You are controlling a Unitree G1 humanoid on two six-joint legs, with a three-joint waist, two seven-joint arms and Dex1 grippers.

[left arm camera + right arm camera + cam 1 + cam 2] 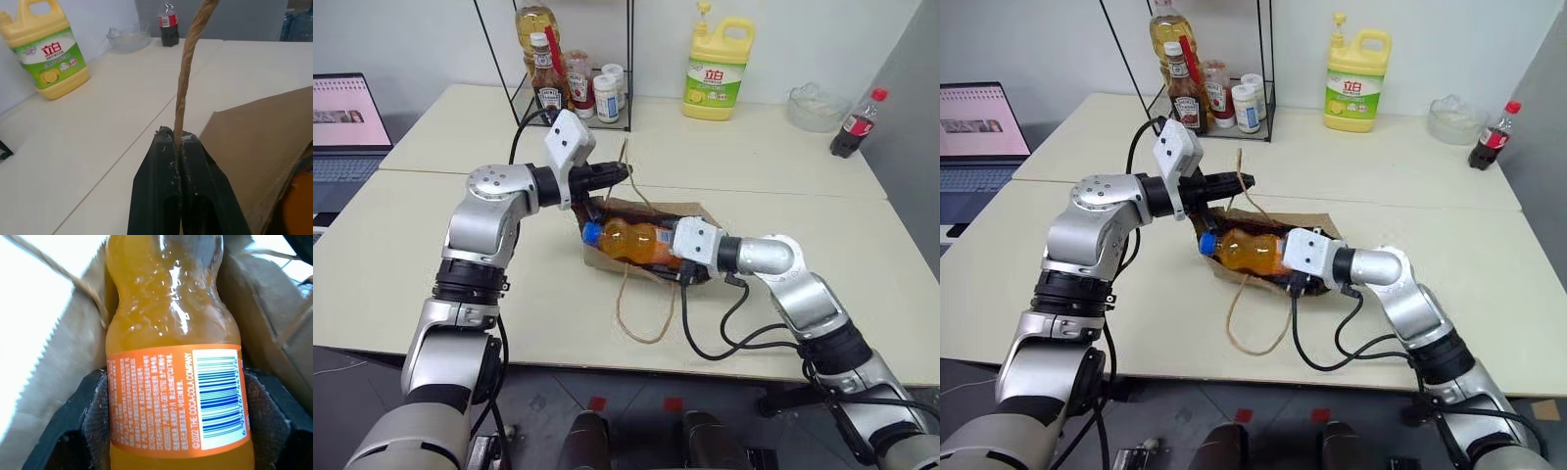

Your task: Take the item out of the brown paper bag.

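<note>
R end effector (176,416) clamps Coca-Cola Company-labelled orange bottle (631,240); L end effector (178,139) pinches bag handle (188,73).

One orange drink bottle (631,240). One brown paper bag (651,217), two cord handles (641,313). One cola bottle (858,123). One yellow detergent jug (717,70). One clear bowl (817,106). One laptop (344,127). One wire rack (558,59). Two desks (440,255). Two robot hands: left hand (622,174), right hand (171,421).

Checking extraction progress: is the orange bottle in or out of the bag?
In: the orange bottle lies inside the bag.
</note>
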